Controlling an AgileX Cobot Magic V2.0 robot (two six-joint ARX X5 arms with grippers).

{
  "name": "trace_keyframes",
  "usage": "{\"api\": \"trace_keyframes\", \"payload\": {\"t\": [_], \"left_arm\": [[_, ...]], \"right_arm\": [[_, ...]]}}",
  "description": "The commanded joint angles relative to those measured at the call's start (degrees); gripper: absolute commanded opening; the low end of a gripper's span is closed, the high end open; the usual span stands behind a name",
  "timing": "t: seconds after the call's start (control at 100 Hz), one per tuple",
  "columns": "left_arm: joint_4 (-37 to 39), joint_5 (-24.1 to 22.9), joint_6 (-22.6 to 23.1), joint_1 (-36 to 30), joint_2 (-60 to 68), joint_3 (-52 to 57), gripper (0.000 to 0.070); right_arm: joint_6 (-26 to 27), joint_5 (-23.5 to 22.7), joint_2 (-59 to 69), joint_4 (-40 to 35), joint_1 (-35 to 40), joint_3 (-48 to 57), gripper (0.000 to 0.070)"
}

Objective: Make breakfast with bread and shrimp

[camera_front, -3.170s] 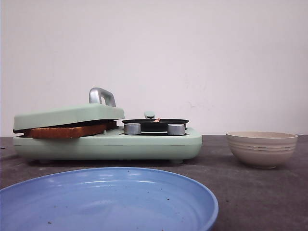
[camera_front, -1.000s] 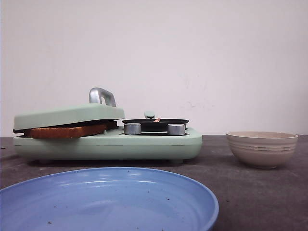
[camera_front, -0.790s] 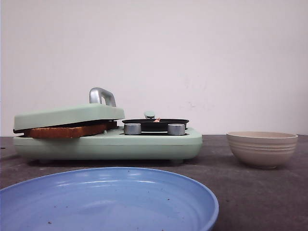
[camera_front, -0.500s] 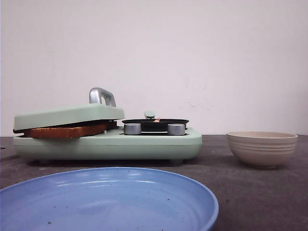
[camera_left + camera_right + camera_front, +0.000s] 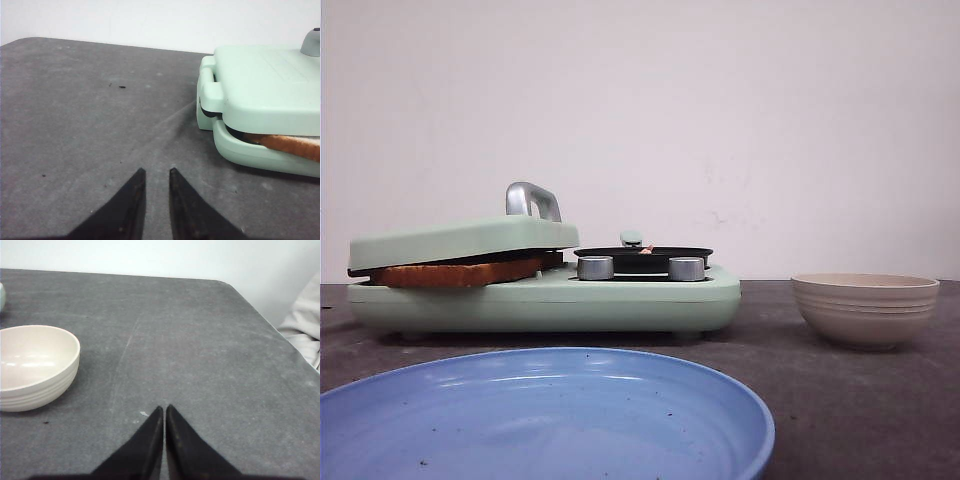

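Note:
The bread (image 5: pixel 455 272) shows as a golden-brown crust edge pressed under the shut mint-green lid (image 5: pixel 460 240) of a breakfast maker (image 5: pixel 550 300). It also shows in the left wrist view (image 5: pixel 292 146). I cannot tell how many slices lie there. A tiny pinkish bit of the shrimp (image 5: pixel 646 248) peeks over the rim of the small black pan (image 5: pixel 642 255) on the maker's right half. My left gripper (image 5: pixel 157 171) hovers low over the table beside the maker, jaws slightly apart and empty. My right gripper (image 5: pixel 164 407) is shut and empty beside the bowl. Neither gripper shows in the front view.
A large blue plate (image 5: pixel 540 420) lies at the front. A beige ribbed bowl (image 5: pixel 865 310) stands to the right of the maker and looks empty in the right wrist view (image 5: pixel 35 365). The lid has a metal handle (image 5: pixel 532 200). Two metal knobs (image 5: pixel 595 267) face me.

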Motion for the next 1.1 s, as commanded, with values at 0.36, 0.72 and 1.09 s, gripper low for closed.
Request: {"api": "trace_keyframes", "payload": {"t": [0.36, 0.72, 1.09], "left_arm": [[-0.15, -0.17, 0.68, 0.07, -0.07, -1.03, 0.0], [-0.15, -0.17, 0.68, 0.07, -0.07, -1.03, 0.0], [-0.15, -0.17, 0.68, 0.07, -0.07, -1.03, 0.0]], "right_arm": [[0.07, 2.91, -0.07, 3.41, 0.24, -1.46, 0.0], [0.02, 3.1, -0.09, 4.46, 2.62, -1.51, 0.0], [0.02, 3.1, -0.09, 4.37, 5.66, -1.49, 0.0]]}}
